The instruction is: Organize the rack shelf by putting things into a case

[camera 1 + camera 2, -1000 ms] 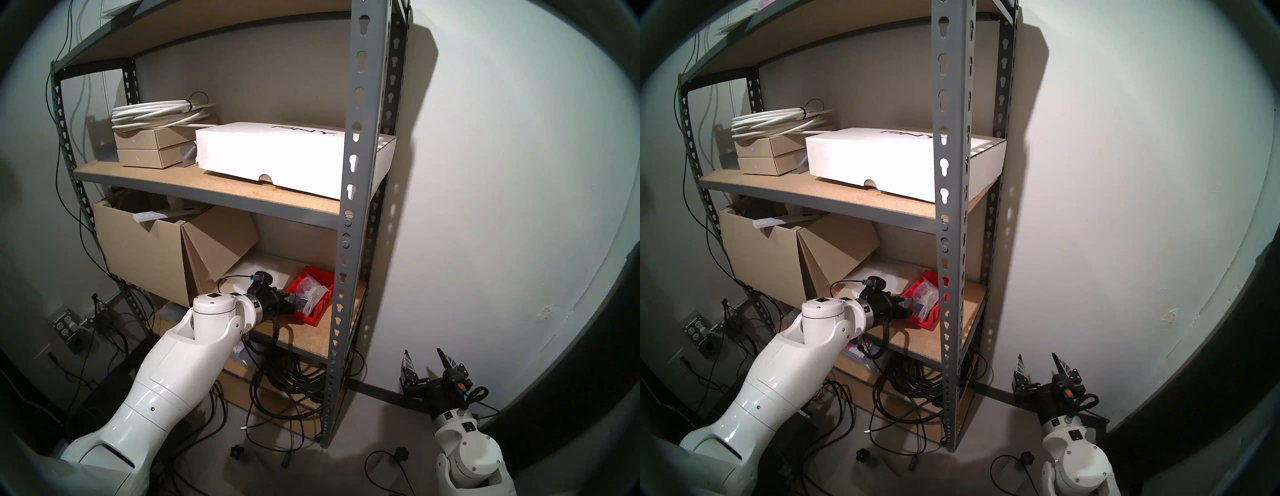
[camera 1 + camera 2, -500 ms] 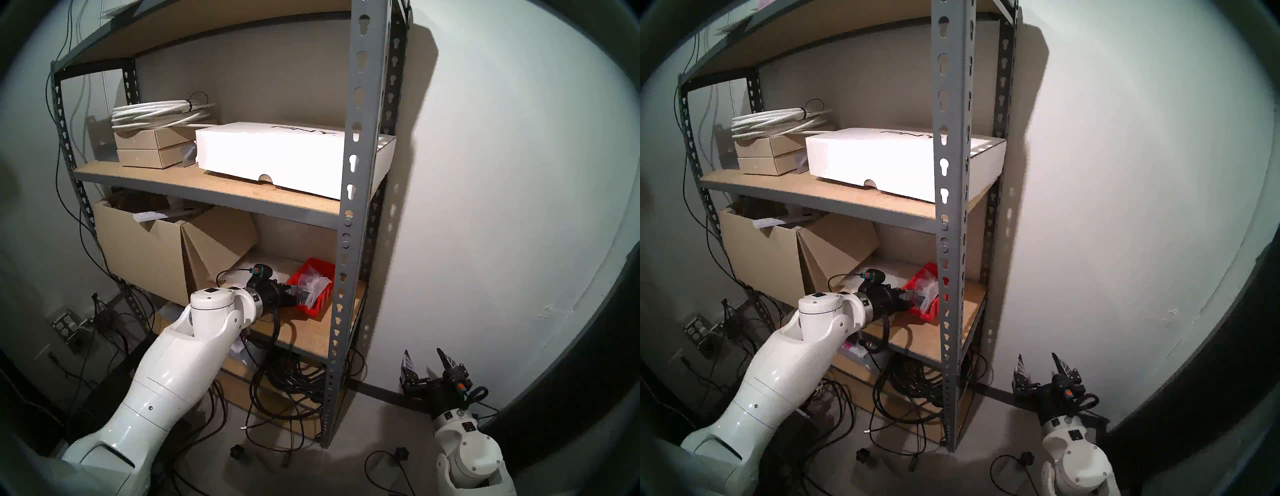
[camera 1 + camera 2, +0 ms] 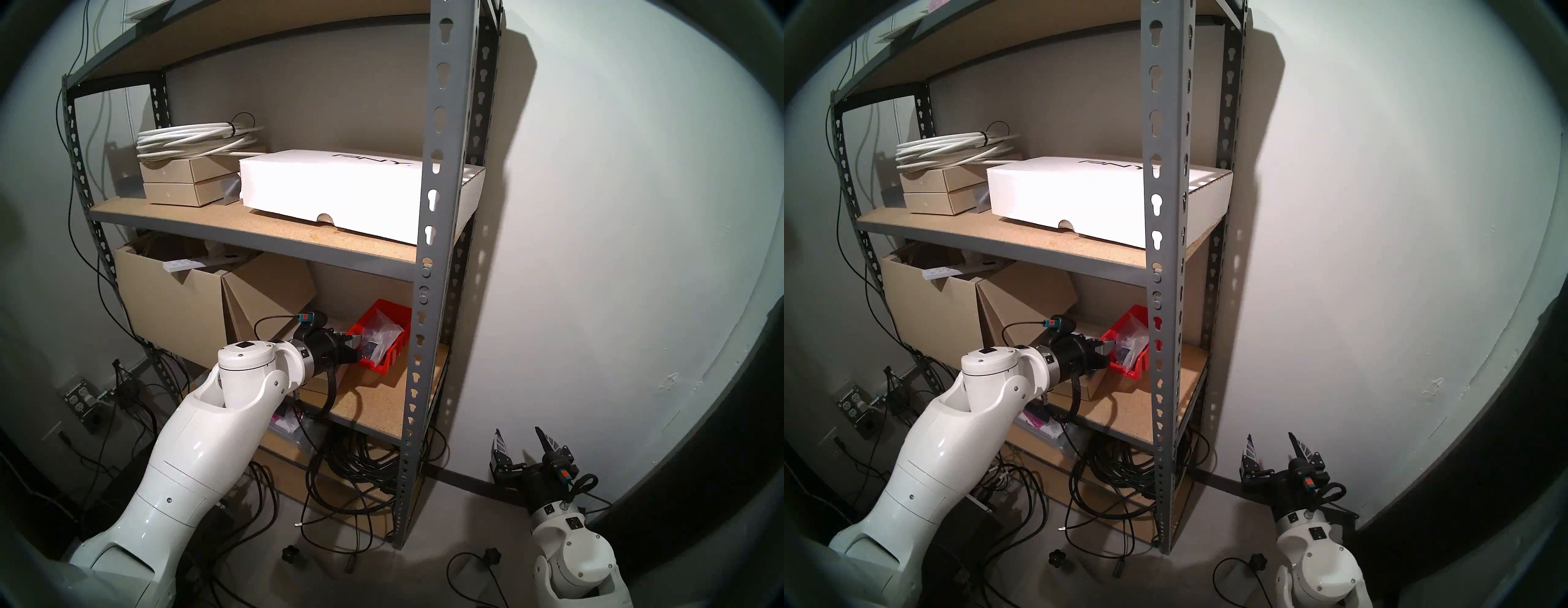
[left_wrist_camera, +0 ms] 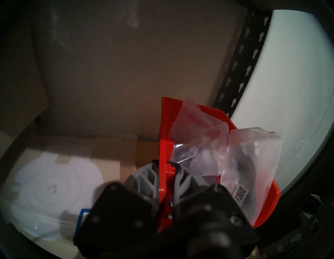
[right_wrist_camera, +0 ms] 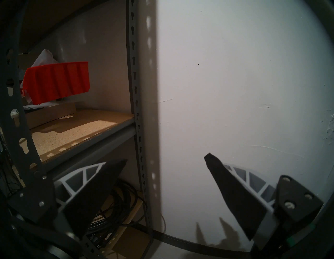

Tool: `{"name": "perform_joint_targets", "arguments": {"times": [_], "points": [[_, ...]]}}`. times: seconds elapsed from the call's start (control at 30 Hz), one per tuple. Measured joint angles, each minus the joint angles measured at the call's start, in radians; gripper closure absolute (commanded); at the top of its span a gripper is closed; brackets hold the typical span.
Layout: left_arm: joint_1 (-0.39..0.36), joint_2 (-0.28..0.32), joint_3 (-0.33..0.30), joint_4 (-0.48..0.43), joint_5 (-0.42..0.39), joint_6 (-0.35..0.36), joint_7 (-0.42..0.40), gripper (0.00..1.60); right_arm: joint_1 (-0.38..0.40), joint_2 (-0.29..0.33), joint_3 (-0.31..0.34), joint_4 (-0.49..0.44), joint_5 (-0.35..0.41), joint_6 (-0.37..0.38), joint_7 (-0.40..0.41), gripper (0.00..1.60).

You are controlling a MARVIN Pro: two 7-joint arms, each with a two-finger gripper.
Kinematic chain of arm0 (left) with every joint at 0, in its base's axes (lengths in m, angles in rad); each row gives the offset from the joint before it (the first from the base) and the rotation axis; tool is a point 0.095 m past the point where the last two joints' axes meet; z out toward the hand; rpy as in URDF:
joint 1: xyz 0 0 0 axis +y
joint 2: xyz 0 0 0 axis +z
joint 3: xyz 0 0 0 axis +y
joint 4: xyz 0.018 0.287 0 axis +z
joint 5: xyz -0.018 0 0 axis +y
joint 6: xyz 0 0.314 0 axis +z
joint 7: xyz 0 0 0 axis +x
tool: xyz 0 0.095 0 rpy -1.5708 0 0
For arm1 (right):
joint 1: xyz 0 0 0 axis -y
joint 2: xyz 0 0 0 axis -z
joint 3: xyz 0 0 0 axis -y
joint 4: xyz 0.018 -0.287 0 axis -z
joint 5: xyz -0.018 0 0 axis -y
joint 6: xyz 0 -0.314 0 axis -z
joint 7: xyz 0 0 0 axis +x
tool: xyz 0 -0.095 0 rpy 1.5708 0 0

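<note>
The red bin (image 3: 396,352) hangs tilted above the rack shelf (image 3: 382,399), clear of the board. My left gripper (image 3: 354,342) is shut on the bin's near wall (image 4: 163,144), one finger (image 4: 148,179) outside and one inside. The clear bag (image 3: 384,333) of small metal and black parts lies inside the bin and sticks out over its rim (image 4: 244,153). In the right wrist view the bin (image 5: 57,81) floats above the shelf board (image 5: 75,132). My right gripper (image 3: 518,431) is open and empty, low beside the wall, right of the rack (image 5: 166,158).
A flat tan box (image 5: 52,112) lies on the shelf under the bin. A large open cardboard box (image 3: 178,305) fills the shelf's left side. The grey front upright (image 3: 424,297) stands just right of the bin. Black cables (image 3: 352,467) pile below.
My left gripper has lifted the red bin with the bag almost straight up off the shelf. The right arm has not moved.
</note>
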Motion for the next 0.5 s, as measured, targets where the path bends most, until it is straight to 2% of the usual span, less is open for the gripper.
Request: {"name": "perform_joint_targets", "arguments": {"times": [0.5], "points": [[0.036,0.065,-0.096,-0.019,-0.033,0.015,-0.031,1.60,0.000,0.000,0.000,0.000,0.000,0.000,0.000,0.00]]}}
